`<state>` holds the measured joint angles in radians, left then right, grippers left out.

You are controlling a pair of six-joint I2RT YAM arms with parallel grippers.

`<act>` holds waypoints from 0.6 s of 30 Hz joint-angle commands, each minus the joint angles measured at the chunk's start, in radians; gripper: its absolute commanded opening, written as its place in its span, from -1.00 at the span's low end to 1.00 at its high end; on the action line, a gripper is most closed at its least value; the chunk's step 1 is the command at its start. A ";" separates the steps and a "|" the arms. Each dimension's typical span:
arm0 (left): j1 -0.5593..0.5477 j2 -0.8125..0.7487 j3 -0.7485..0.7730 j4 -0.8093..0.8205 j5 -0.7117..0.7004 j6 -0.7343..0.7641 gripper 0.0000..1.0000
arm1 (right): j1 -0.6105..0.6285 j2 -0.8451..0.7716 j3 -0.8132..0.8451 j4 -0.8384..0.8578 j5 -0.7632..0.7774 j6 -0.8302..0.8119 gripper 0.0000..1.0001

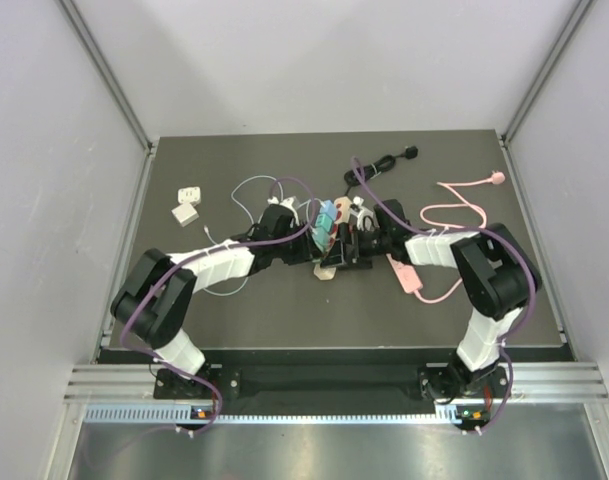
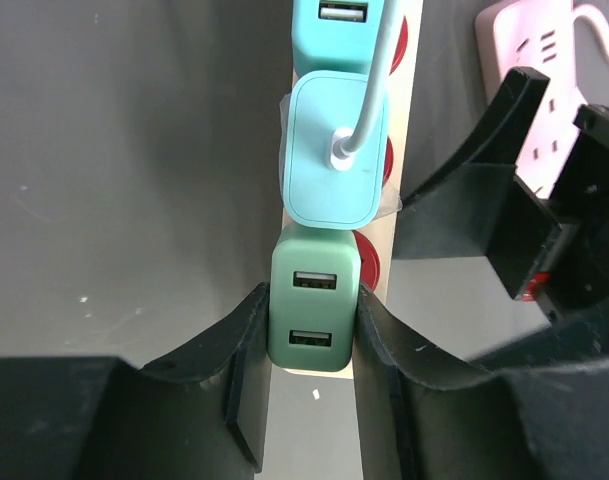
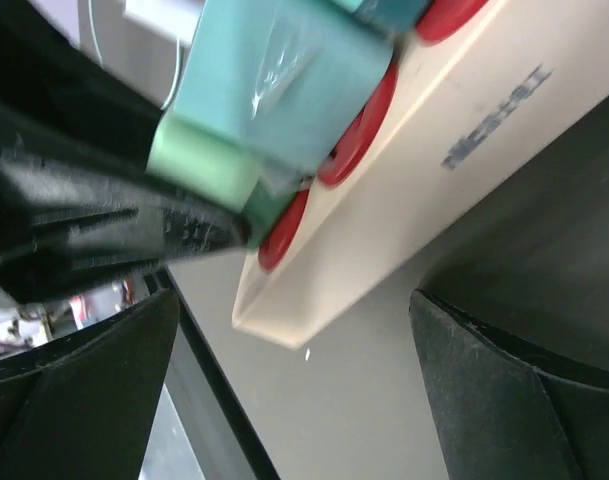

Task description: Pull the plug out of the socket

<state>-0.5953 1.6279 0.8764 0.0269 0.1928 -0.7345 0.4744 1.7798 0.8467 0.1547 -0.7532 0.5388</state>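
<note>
A cream power strip (image 2: 410,95) with red sockets lies mid-table (image 1: 330,262). Several chargers are plugged into it. The nearest is a green USB plug (image 2: 315,340), with a light teal plug (image 2: 329,150) carrying a white cable behind it. My left gripper (image 2: 312,310) is shut on the green plug, one finger on each side; it also shows in the top view (image 1: 319,240). My right gripper (image 3: 292,300) is open and straddles the strip's end (image 3: 414,180) without touching it; it also shows in the top view (image 1: 356,246). The green plug (image 3: 199,155) still sits over its red socket.
A pink power strip (image 1: 404,272) with its pink cable (image 1: 454,210) lies under the right arm and shows in the left wrist view (image 2: 544,60). A black cable (image 1: 384,160) lies at the back. White adapters (image 1: 187,205) and a thin white cable (image 1: 249,190) lie back left.
</note>
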 commanded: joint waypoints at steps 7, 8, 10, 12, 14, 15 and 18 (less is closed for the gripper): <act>-0.037 -0.037 0.001 0.156 -0.090 -0.179 -1.00 | 0.032 0.053 0.023 0.062 0.098 0.092 0.65; -0.038 -0.037 0.001 0.159 -0.095 -0.187 -1.00 | 0.032 0.056 0.023 0.054 0.107 0.079 0.61; -0.047 -0.033 -0.001 0.163 -0.108 -0.207 -1.00 | 0.032 0.055 0.026 0.033 0.121 0.070 0.46; -0.052 -0.031 -0.002 0.165 -0.124 -0.223 -1.00 | 0.030 0.056 0.023 0.017 0.140 0.061 0.37; -0.055 -0.030 -0.007 0.176 -0.122 -0.247 -1.00 | 0.029 0.056 0.019 0.016 0.149 0.062 0.18; -0.060 -0.030 -0.008 0.185 -0.119 -0.261 -1.00 | 0.026 0.056 0.014 0.026 0.149 0.069 0.06; -0.067 -0.030 -0.008 0.192 -0.109 -0.276 -1.00 | 0.006 0.063 0.015 0.031 0.131 0.081 -0.85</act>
<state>-0.6552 1.6299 0.8524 0.0837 0.0845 -0.9440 0.4900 1.8252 0.8577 0.1650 -0.6525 0.6613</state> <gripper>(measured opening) 0.379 0.246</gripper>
